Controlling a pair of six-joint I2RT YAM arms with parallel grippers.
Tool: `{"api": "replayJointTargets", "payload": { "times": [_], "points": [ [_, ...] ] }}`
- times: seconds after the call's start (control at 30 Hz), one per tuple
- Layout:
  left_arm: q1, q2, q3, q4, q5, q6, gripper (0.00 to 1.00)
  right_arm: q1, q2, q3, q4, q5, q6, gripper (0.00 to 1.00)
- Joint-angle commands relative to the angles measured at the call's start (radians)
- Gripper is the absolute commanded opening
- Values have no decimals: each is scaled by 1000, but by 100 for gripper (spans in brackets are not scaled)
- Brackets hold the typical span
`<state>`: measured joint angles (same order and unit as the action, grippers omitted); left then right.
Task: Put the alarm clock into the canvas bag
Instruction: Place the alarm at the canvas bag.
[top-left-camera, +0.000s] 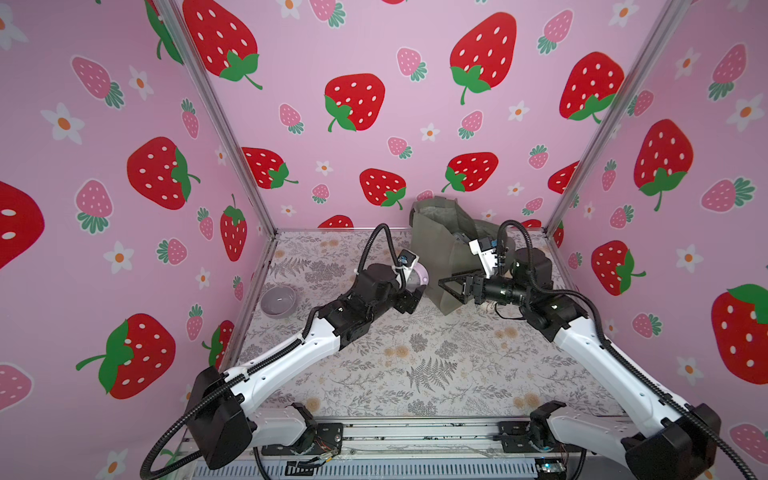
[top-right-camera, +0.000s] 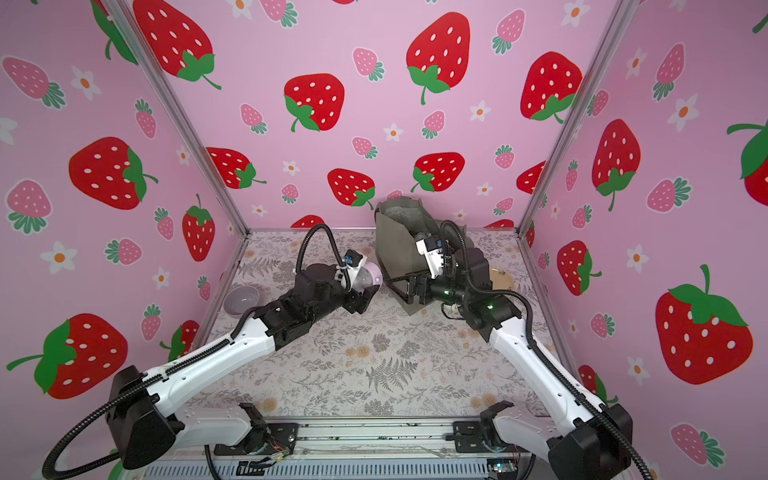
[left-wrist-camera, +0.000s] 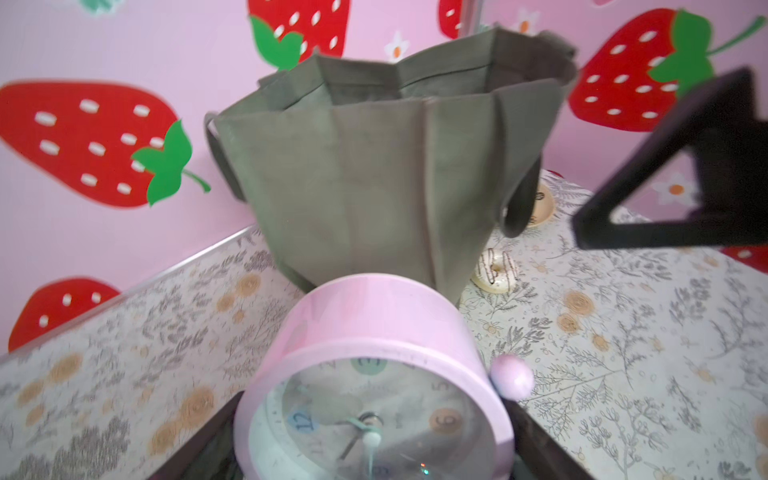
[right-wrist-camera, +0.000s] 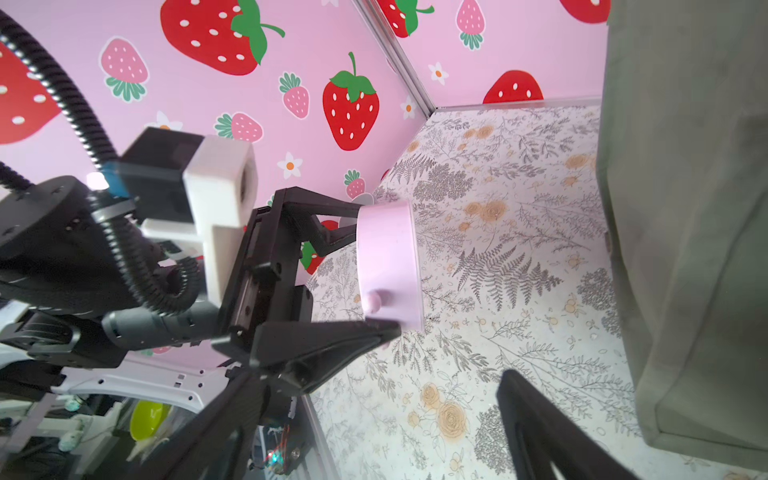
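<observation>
Now left gripper (top-left-camera: 413, 287) clamps round pink alarm clock (left-wrist-camera: 374, 332); tall grey-green canvas bag (left-wrist-camera: 374, 166) dead ahead, mouth higher; right gripper (top-left-camera: 450, 289) agape, empty.

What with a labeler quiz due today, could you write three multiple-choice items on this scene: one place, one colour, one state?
1. Where is the alarm clock relative to the canvas bag? A inside it; B outside, gripped by the left hand; C resting on top of it.
2. What colour is the clock's casing? A pink; B green; C black.
3. How is the right hand? A shut on a bag handle; B shut on the clock; C open, empty.
Key: B, the clock sits between that hand's fingers, short of the bag; A, the casing is plainly pink; C, its fingers stand apart, nothing between.
</observation>
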<state>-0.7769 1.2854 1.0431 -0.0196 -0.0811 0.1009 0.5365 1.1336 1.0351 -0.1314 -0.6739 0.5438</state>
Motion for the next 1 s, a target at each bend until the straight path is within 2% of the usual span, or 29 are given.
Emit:
{"api": "replayJointTargets", "payload": {
  "times": [0.0,0.13,0.33,0.47,0.53,0.67,0.73,0.93,0.97],
  "points": [
    [-42,-22,-11,110,87,162,61,-1,-12,38,-31,-26,-24,82],
    [-76,-1,12,103,115,208,61,6,11,52,-63,-25,-33,70],
    [-100,30,48,95,144,233,61,36,37,68,-122,24,-60,67],
    [-103,51,72,91,150,241,61,67,50,66,-136,38,-67,55],
    [-103,57,79,93,149,243,61,76,52,61,-146,67,-72,52],
    [-103,66,83,108,139,243,62,83,60,60,-163,102,-83,38],
    [-104,72,87,108,128,241,67,82,61,77,-174,123,-89,33],
    [-99,39,12,213,31,201,100,79,61,177,-225,205,-126,33],
    [-91,22,-10,227,30,191,99,75,61,205,-236,226,-136,33]
  ]
}}
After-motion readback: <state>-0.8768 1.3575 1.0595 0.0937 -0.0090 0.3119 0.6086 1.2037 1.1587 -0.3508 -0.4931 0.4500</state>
